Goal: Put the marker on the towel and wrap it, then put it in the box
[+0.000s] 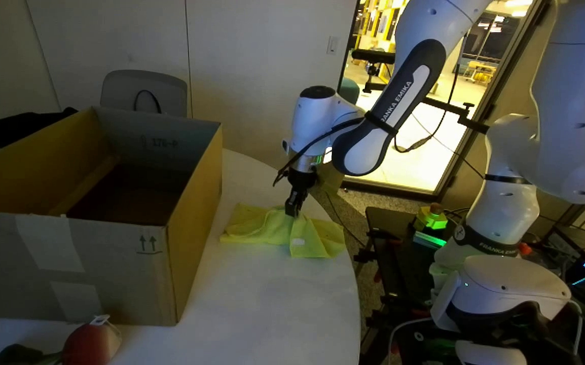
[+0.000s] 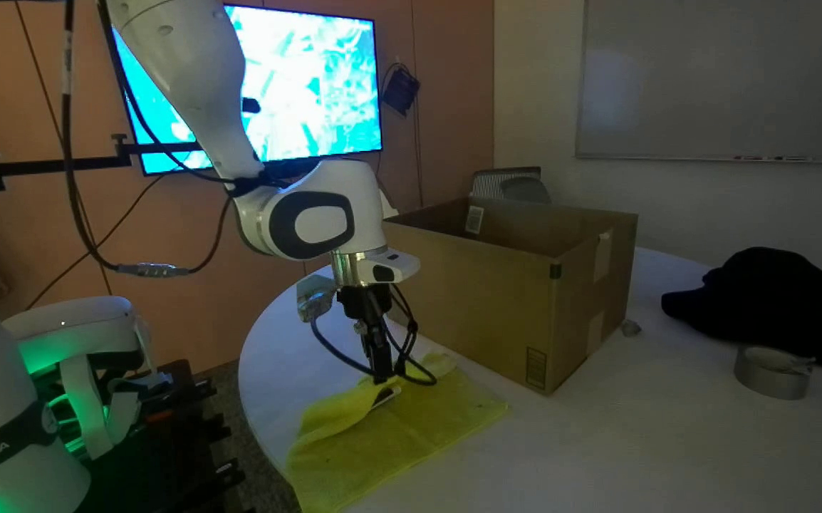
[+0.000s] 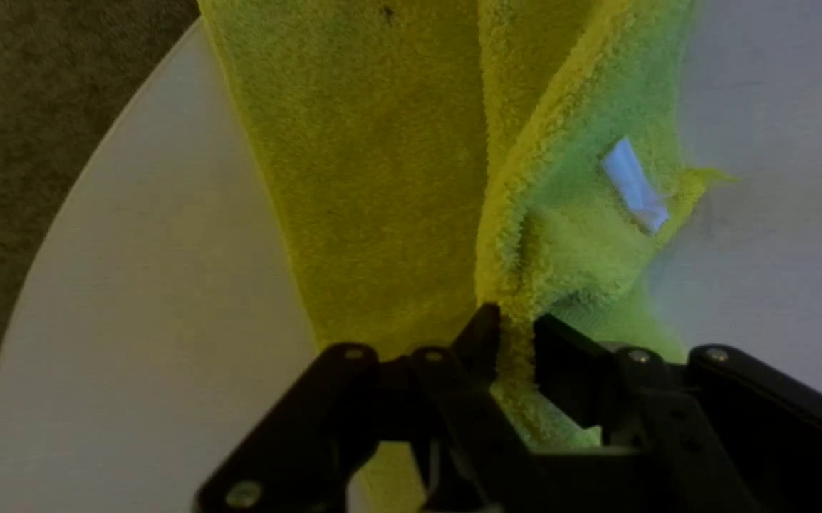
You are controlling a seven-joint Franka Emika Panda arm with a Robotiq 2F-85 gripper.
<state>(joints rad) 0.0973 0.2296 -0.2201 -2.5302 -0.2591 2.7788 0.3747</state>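
Slim dark-and-white marker (image 2: 387, 396), or what I take for it, shows in an exterior view just below the tips of the black two-fingered end effector (image 3: 518, 338), peeping from the mouth of a fold in the bright yellow terry-cloth towel (image 3: 382, 185). The end effector is closed on that fold: in the wrist view a ridge of cloth passes between its tips. Whether a tip touches the marker I cannot tell, and the wrist view does not let me make the marker out. What the coming move seems to turn on is this: the marker lies beneath the end effector, towards the side where the cloth spreads flat, its long axis running roughly along the fold. On the opposite side of the end effector lies the turned-back layer, with its small white cloth label (image 3: 635, 187). Judging by that, the wrap is begun but not complete; the pinched ridge probably wants carrying across the marker, over to the flat cloth, since a pull along the marker's length could slide it out. Only one white robot arm (image 1: 404, 96) is at work; the large tan cardboard box (image 1: 193, 218) stands on the white worktop (image 1: 272, 304), past the end effector from the arm's base, just beside the towel.
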